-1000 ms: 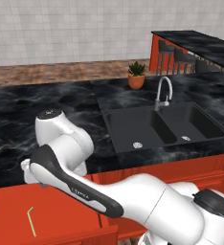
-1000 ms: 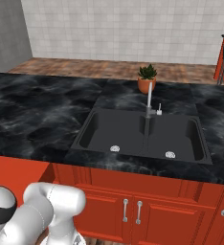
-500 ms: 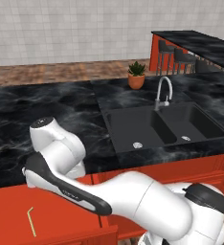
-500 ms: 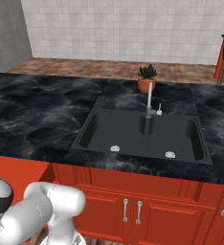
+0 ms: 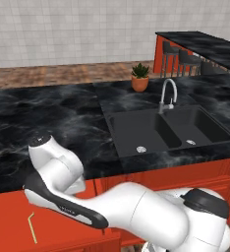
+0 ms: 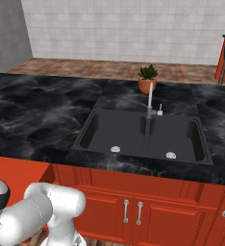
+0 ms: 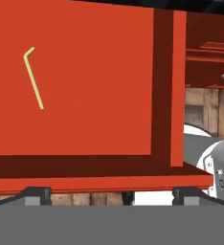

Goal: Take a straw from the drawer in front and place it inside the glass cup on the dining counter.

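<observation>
No brand or writing can be read anywhere; a faint mark on the arm's dark band in the left base view is too small to make out.

The drawer [image 7: 85, 95] stands pulled out, its flat red floor wide and bare around the straw [image 7: 32, 77], which lies alone toward one side with its short bent tip at one end. In the left base view the straw [image 5: 32, 227] shows low at the left on the drawer's [image 5: 9, 226] floor, and the white arm curls over that floor and covers much of it. The gripper [image 7: 111, 194] hangs above the drawer's near rim with its two dark tips spread wide apart, clasping nothing, well off to the side of the straw.

Behind the drawer runs the black counter [image 5: 63, 118] with the double sink [image 5: 166, 129], a curved tap [image 5: 167, 93] and a potted plant [image 5: 140, 78]. The dining counter [image 5: 205, 44] is cut off at the upper right edge, dark stools [image 5: 183, 59] tucked under it. In the right base view red cabinet doors [image 6: 133, 211] with silver handles sit below the sink [image 6: 143, 137].
</observation>
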Robot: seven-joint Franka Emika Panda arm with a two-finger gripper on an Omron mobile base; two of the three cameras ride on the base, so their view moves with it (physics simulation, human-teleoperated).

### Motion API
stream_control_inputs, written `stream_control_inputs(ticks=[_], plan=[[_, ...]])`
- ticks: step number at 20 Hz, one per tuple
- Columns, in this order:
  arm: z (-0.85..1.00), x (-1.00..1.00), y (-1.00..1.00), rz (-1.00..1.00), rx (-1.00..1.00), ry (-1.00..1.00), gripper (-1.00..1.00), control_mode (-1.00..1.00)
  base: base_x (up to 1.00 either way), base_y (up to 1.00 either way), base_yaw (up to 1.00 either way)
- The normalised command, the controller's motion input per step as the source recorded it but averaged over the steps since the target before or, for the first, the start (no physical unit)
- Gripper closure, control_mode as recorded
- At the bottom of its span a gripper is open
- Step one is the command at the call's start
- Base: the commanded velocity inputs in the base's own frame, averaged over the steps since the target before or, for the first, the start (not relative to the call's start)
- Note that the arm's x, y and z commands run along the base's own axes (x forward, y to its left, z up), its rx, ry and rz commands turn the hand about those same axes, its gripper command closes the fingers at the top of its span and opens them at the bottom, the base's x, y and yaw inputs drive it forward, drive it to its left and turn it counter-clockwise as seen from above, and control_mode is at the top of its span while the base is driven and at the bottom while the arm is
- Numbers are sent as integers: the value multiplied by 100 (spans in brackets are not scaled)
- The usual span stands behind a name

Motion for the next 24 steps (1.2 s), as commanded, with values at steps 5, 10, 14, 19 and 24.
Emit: stream_control_inputs(ticks=[5,10,14,19,24], plan=[[-48,11,7,0,0,0,-100,-100,0,0,0],[-43,6,8,0,0,0,-100,-100,0,0,0],[-32,12,14,0,0,0,-100,-100,0,0,0],[-19,18,13,1,0,0,-100,-100,0,0,0],[-16,11,9,2,0,0,-100,-100,0,0,0]])
